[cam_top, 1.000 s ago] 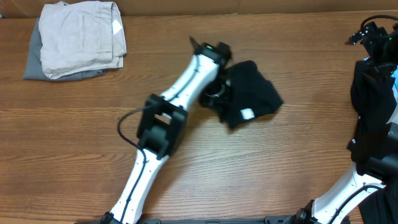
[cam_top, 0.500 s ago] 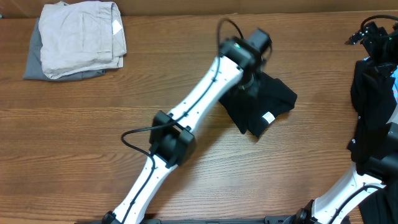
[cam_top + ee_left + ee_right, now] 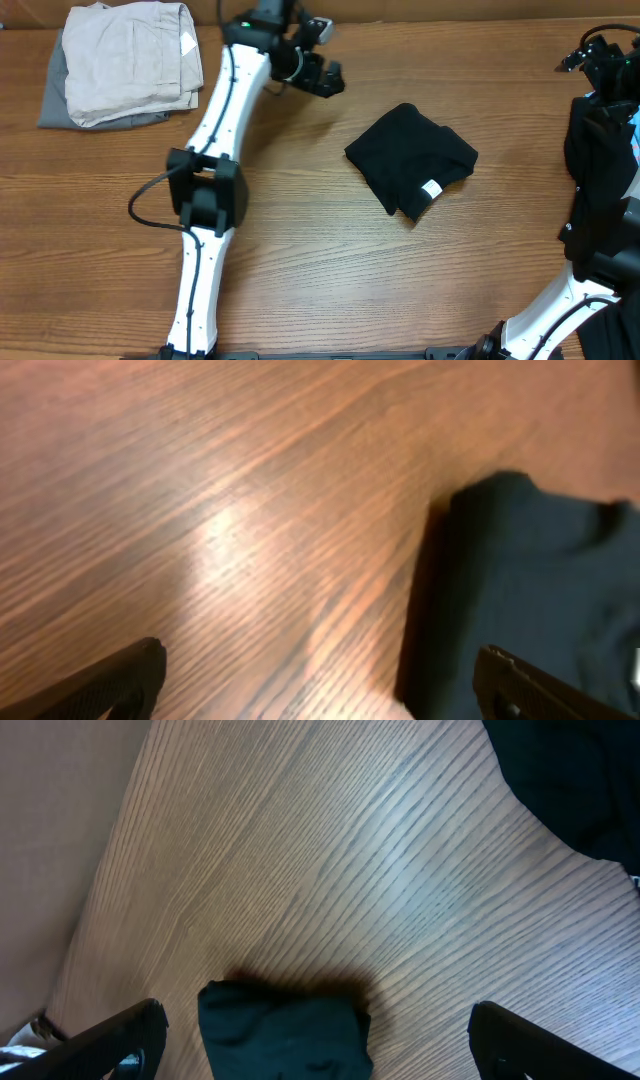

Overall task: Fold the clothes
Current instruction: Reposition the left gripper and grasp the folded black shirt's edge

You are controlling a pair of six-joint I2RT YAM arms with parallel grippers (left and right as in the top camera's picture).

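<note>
the left gripper (image 3: 325, 78) has let go of the black t-shirt (image 3: 410, 158) and swung away to the far side of the table (image 3: 300, 290). the t-shirt slid a bit to the right and now lies alone.

We saw the left arm (image 3: 222, 110) stretched from the near edge toward the far side, bent at its elbow (image 3: 205, 192). The left gripper (image 3: 323, 77) pointed right, its fingers (image 3: 120, 675) spread wide. The right arm (image 3: 598, 180) stood folded at the right edge. On the right gripper (image 3: 320, 1045), the 2 fingers (image 3: 110, 1040) were well apart.
</note>
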